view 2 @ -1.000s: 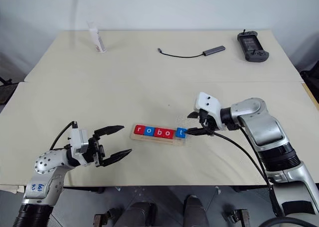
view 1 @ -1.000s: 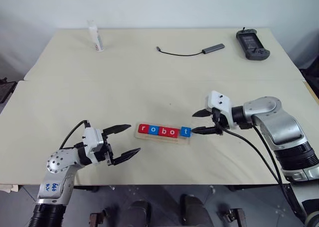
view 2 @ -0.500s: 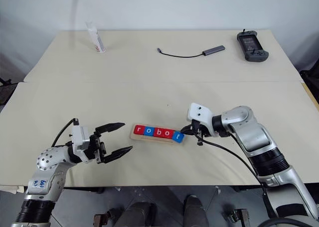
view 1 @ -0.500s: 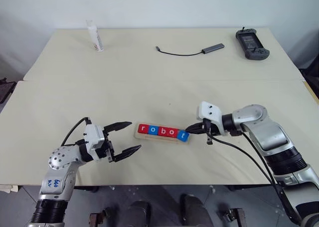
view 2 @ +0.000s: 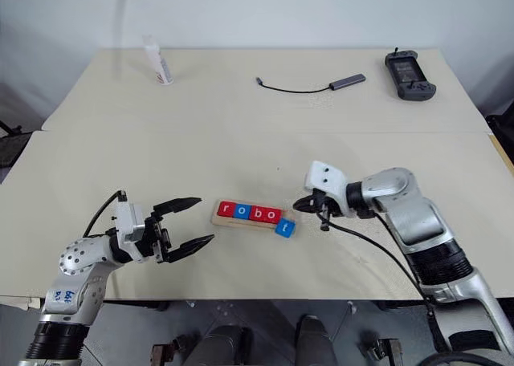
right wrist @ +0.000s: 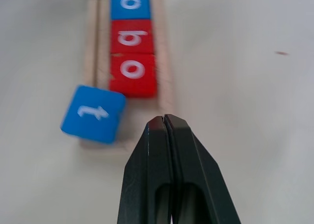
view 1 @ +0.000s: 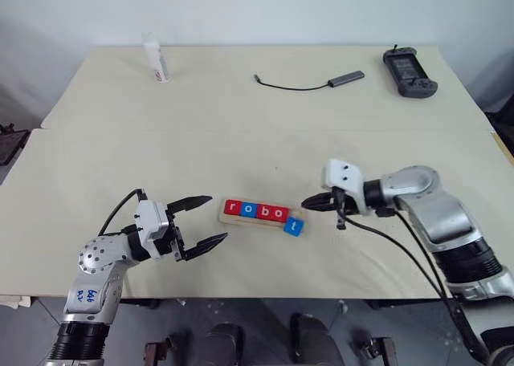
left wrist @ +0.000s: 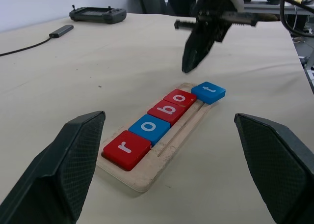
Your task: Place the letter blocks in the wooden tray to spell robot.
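The wooden tray (view 1: pixel 227 220) lies on the table in front of me. Four letter blocks sit in it in a row: red r (view 1: pixel 233 208), blue o (view 1: pixel 248 209), red b (view 1: pixel 263 212), red o (view 1: pixel 278 214). The blue t block (view 1: pixel 294 226) lies askew at the tray's right end, overhanging its near rim. My right gripper (view 1: pixel 306 205) is shut and empty, its tip just right of the tray and apart from the t (right wrist: pixel 93 113). My left gripper (view 1: pixel 217 217) stands open and empty, left of the tray.
At the far side of the table stand a white bottle (view 1: pixel 153 58), a dark cable with an adapter (view 1: pixel 345 78) and a black controller (view 1: pixel 409 61). A seam runs across the table (view 1: pixel 241 153) behind the tray.
My right gripper closed and drew slightly back from the tray's end. The t block slid out of line toward the near rim and turned askew. The left arm held still.
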You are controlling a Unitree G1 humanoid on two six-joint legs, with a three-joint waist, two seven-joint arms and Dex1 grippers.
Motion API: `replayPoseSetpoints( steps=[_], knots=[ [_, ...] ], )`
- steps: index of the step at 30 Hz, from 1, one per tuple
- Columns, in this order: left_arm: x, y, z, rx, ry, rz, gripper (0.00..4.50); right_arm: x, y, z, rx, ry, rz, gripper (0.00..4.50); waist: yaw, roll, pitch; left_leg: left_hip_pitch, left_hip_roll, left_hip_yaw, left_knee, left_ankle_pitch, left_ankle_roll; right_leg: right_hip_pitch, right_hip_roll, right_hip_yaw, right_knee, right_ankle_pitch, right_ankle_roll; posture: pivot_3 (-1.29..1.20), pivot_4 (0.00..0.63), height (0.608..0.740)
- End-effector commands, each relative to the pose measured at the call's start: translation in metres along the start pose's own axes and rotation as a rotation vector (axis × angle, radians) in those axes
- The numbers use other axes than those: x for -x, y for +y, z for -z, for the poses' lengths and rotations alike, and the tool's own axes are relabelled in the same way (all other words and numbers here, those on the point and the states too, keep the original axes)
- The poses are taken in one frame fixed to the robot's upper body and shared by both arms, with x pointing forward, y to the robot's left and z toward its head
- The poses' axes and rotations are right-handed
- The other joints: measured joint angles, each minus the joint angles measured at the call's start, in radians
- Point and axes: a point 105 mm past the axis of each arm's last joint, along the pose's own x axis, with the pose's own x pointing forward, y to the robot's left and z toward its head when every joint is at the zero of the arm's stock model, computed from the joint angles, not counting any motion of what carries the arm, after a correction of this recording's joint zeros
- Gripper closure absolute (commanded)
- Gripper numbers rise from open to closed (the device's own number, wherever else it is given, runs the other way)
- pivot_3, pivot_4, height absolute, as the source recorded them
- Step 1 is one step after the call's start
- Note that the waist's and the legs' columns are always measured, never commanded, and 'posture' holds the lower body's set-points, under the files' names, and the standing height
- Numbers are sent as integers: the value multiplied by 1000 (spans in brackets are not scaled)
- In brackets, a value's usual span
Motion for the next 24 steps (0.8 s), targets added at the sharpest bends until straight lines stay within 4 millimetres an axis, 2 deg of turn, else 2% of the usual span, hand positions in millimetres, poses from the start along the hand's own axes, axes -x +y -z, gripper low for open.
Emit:
replayPoseSetpoints(
  steps=[1,5,11,15,21,24],
  knots=[
    [0,-1,-4,-17,-11,5,0,10,23,-16,4,-58,-94,4477,0,0,0,0,0,0,0,0,0,0,0,0,0,0,0,0,150,740],
    [-2,-2,-4,-10,-12,16,0,2,46,-12,-46,-48,-164,4477,-4,0,0,0,1,0,0,0,0,0,1,0,0,0,0,0,150,740],
    [-3,-3,-4,-4,-11,24,0,-18,58,-6,-98,-37,-158,4477,-2,0,0,0,1,0,0,0,0,0,1,0,-1,0,0,0,150,740],
    [-3,-3,-3,-4,-10,24,0,-32,52,-3,-133,-29,-81,4477,-3,0,0,0,1,0,0,0,0,0,1,0,-1,0,0,0,150,740],
    [-2,-2,-3,-5,-7,23,0,-26,35,1,-131,-8,-24,4477,-2,0,0,0,0,0,0,0,0,0,0,0,-1,0,0,0,150,740],
    [-1,-1,-3,-8,-6,24,0,-26,33,0,-125,-8,-32,4477,-2,0,0,0,0,0,0,0,0,0,0,0,-1,0,0,0,150,740]
  ],
)
